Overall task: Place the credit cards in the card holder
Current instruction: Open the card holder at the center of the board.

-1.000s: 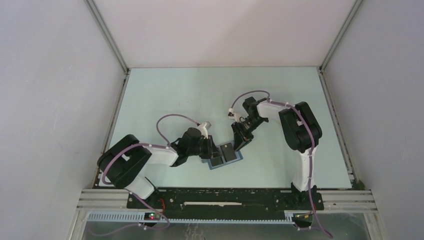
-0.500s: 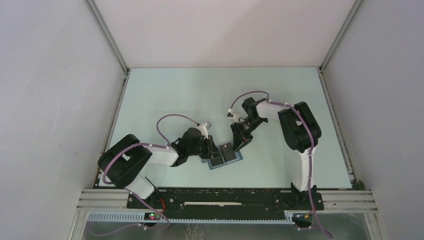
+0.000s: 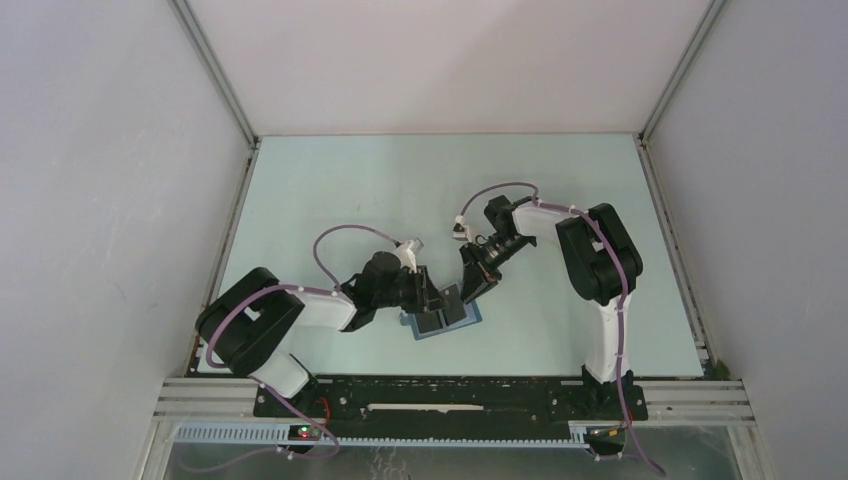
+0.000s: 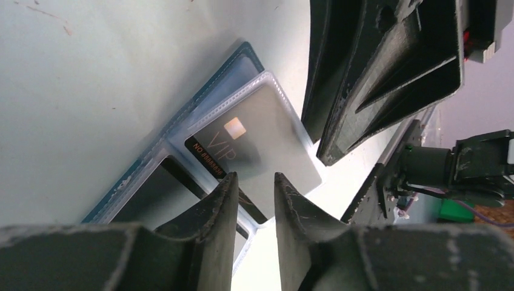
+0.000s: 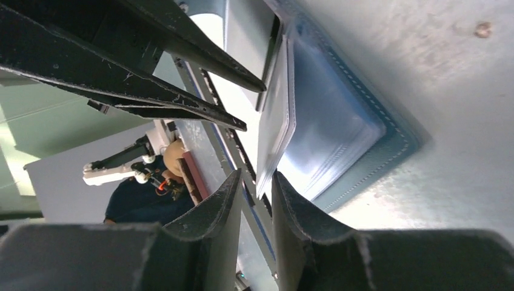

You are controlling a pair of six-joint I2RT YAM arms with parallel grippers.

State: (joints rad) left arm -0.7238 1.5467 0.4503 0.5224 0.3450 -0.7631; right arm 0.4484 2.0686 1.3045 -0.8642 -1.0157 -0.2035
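Lying open and flat on the matte, pale green counter [image 4: 91, 91], the card holder [image 5: 394, 145] sits in the near middle of the surface, between the two arms' tips. Its outer skin is a blue, leather-like sheet with a stitched seam running round softly rounded corners. Inside are glossy, see-through plastic pockets that catch the light.

One grey card [image 4: 260, 139] rests in a clear sleeve [image 5: 276, 121]. It is thin, smooth and rectangular, with a small metallic chip, the letters "VIP" and a dark stripe along one long edge. In the right wrist view that sleeve stands up on its edge, lifted off the blue cover. A dark card [image 4: 154, 197] lies flat in the neighbouring pocket.

The left pincer [image 4: 256, 182] has its black, rough-cast fingers drawn close with only a slim gap, and the grey card's striped edge runs into that gap. I cannot tell whether they actually pinch it.

The right pincer [image 5: 256, 182] is likewise nearly together, with the lower tip of the raised sleeve reaching between its fingertips. The view does not settle whether it grips. From the left wrist, its wedge-shaped tips sit just beside the card's far corner.
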